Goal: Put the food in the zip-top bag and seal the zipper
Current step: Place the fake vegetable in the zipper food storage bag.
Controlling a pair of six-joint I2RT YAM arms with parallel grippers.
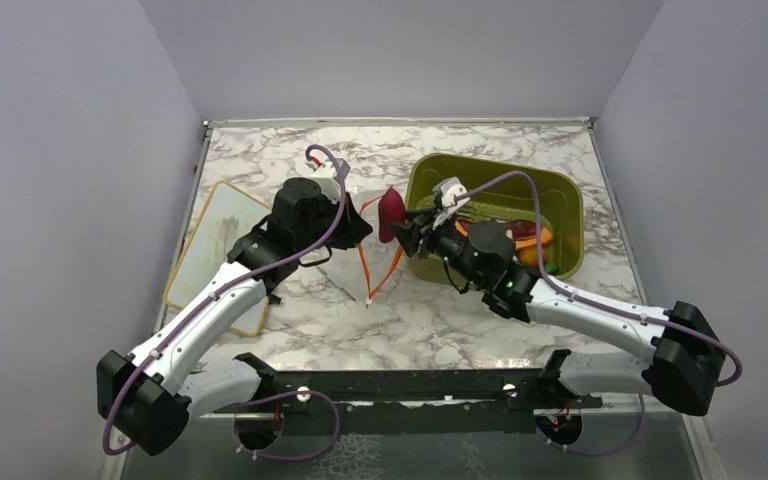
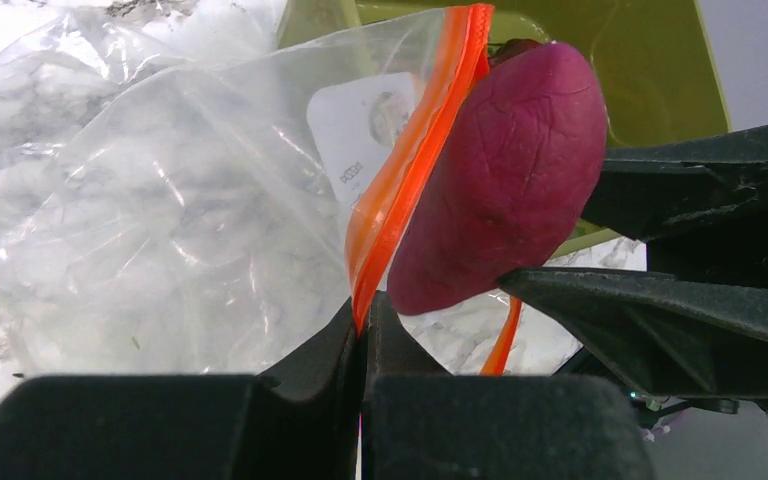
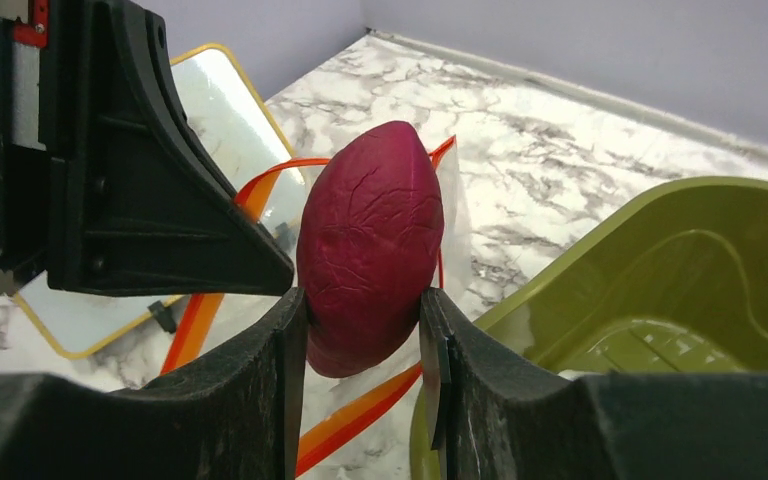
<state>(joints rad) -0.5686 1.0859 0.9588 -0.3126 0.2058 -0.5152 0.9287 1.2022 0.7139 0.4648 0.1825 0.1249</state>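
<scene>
While my left end effector (image 2: 363, 310) pinches the zipper (image 2: 415, 150) to hold the zip-top bag (image 2: 180, 200) open, my right end effector (image 3: 360, 310) grips the dark red-purple piece (image 3: 370, 240) at its mouth.

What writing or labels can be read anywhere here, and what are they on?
White label seen through the clear bag: a short line of print running sideways beside a small round picture, too small and blurred to read.
No readable words or numbers show on the red-purple toy food, the green tub or the white board.
</scene>
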